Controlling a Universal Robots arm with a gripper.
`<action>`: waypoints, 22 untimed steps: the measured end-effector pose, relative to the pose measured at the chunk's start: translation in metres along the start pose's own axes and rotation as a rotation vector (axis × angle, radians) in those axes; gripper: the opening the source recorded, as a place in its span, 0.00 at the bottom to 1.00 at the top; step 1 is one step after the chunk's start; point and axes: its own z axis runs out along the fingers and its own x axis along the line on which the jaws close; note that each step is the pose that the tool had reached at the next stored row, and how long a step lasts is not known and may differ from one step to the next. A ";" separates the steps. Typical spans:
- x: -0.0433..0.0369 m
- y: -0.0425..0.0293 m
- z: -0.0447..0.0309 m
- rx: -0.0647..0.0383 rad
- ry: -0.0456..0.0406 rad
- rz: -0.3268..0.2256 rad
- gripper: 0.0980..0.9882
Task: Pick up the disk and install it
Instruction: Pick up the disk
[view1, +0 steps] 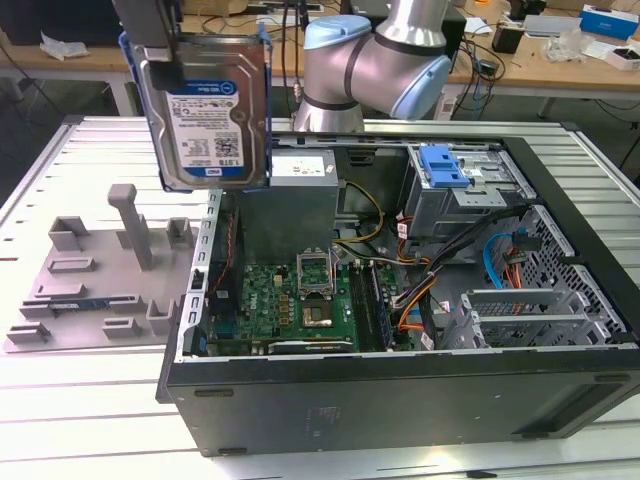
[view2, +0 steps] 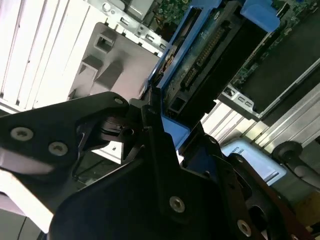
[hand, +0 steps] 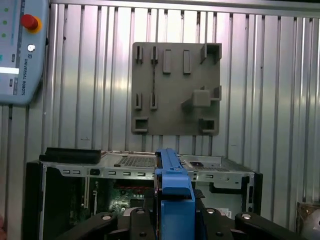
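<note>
The gripper (view1: 150, 35), jaws apparently clamped on its blue bracket (hand: 172, 175), holds the disk (view1: 205, 100) upright above an edge of the open computer case (view1: 400, 400).

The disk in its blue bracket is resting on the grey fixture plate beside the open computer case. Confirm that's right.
Not right. In the exterior view the disk in its blue bracket hangs upright in the air, gripped by the claw, above where the grey fixture plate meets the open computer case; it rests on nothing.
</note>
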 end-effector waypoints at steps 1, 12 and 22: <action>0.0015 -0.0018 0.0001 0.000 -0.0001 0.000 0.30; 0.0238 -0.0314 0.0003 0.000 -0.0001 0.000 0.30; 0.0426 -0.0618 0.0010 0.000 -0.0005 0.000 0.30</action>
